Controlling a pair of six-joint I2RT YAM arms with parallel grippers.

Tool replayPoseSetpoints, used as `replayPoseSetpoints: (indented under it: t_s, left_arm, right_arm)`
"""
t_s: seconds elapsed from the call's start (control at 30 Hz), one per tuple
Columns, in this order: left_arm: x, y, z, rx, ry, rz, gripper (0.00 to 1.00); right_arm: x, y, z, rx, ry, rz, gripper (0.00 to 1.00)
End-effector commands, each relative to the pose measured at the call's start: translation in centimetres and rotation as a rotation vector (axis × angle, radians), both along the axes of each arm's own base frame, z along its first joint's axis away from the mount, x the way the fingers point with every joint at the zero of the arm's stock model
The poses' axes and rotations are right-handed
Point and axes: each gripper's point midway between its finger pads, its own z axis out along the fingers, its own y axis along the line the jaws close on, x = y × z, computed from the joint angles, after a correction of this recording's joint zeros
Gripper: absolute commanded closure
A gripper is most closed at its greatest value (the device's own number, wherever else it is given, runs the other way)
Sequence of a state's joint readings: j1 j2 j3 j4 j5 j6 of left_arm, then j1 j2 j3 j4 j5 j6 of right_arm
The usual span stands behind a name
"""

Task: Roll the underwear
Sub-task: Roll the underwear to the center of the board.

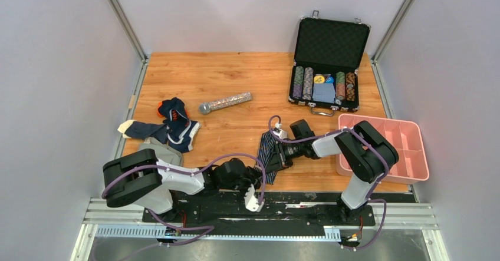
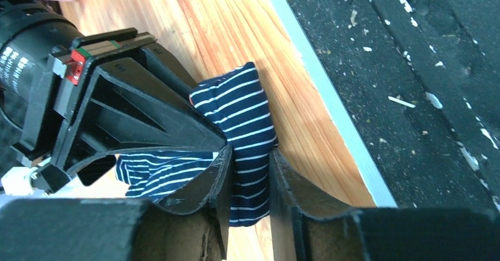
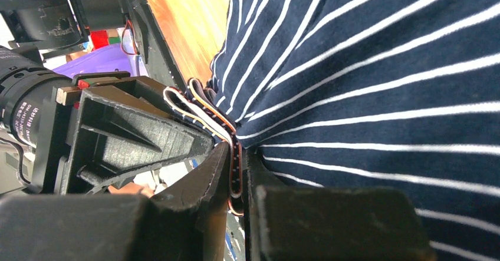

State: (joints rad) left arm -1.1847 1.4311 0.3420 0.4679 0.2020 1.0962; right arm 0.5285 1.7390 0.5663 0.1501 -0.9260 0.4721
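My right gripper (image 3: 237, 167) and left gripper (image 2: 250, 164) both pinch the striped underwear (image 2: 236, 105); a hard tug could pull it free.

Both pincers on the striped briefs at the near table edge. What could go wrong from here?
1. The right pincer pinches only the waistband of the striped briefs; a pull may slip it free.
2. The left pincer sits close to the right one; rolling may knock them together.
3. The cloth is right by the table edge and might drop off.
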Motion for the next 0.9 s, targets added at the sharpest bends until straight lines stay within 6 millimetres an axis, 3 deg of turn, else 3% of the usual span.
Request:
replayPoseSetpoints:
  t_s: [0.0,0.27,0.33,0.4,0.53,0.63,0.67,0.7,0.73,0.77,0.8,0.83,0.87]
  left_arm:
    - [-1.1,3.7,-3.1,0.17,0.093,0.046,0.73]
    - [-1.3,3.1,-4.0,0.243,0.17,0.065,0.99]
    - [-1.5,2.7,-4.2,0.271,0.198,0.047,1.0]
    - [-2.0,2.3,-3.9,0.278,0.237,0.02,1.0]
    - [-3.4,2.2,-3.1,0.327,0.395,-0.029,1.0]
    - [-2.7,1.2,-1.8,0.34,0.464,-0.039,1.0]
    - [-3.1,2.0,-2.2,0.378,0.525,-0.046,1.0]
    - [-2.6,1.3,-1.4,0.369,0.534,-0.06,1.0]
    - [-3.1,2.1,-1.9,0.415,0.596,-0.074,1.0]
    - [-2.9,1.0,-0.9,0.393,0.622,-0.093,1.0]
    - [-3.0,2.0,-1.4,0.446,0.696,-0.075,1.0]
    - [-2.2,0.9,-0.8,0.428,0.756,-0.079,1.0]
    - [-2.5,1.4,-0.7,0.467,0.825,-0.062,1.0]
  right_arm:
    - [-0.2,-3.7,-5.5,-0.279,-0.01,-0.092,1.0]
    - [0.0,-3.6,-5.1,-0.269,-0.028,-0.089,1.0]
    - [1.4,-3.1,-3.5,-0.229,-0.101,-0.082,0.92]
    - [3.8,-2.5,0.2,-0.122,-0.155,-0.065,0.73]
    - [8.3,-2.9,9.1,0.015,-0.363,-0.068,0.62]
    - [10.9,-6.1,16.3,0.039,-0.702,-0.157,0.54]
    - [11.4,-7.4,18.6,0.023,-0.827,-0.179,0.52]
    - [11.7,-8.5,20.6,-0.015,-0.958,-0.187,0.5]
    - [11.6,-9.5,22.3,-0.058,-1.072,-0.184,0.49]
    - [11.0,-10.2,23.5,-0.086,-1.169,-0.169,0.47]
    - [10.1,-10.8,24.5,-0.108,-1.256,-0.149,0.47]
    - [9.1,-11.3,24.6,-0.125,-1.311,-0.128,0.47]
    - [8.1,-11.8,24.5,-0.144,-1.36,-0.119,0.47]
